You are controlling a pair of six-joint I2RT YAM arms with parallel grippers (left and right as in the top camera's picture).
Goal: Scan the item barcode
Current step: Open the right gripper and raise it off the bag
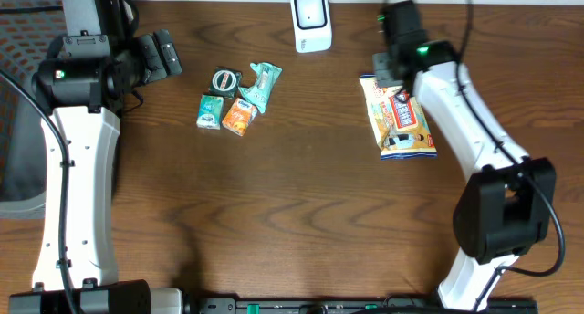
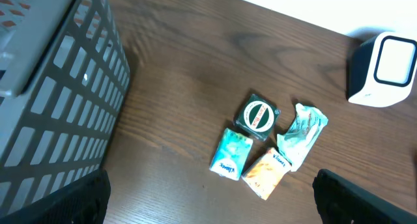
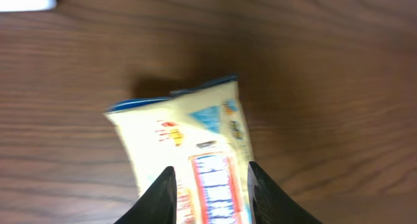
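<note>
1. The snack bag [image 1: 400,120] lies flat on the wooden surface [image 1: 301,195], on the right side, below and to the right of the white scanner [image 1: 311,20].
2. The right gripper [image 3: 212,168] hangs over the bag's upper end, its fingers [image 3: 163,191] partly apart with the printed label showing between them. They do not touch the bag.
3. The left gripper [image 2: 208,198] is spread wide at the far left, holding nothing, beside a grey mesh basket [image 2: 52,87].
4. A cluster of small packets [image 1: 233,99] sits left of the scanner.
</note>
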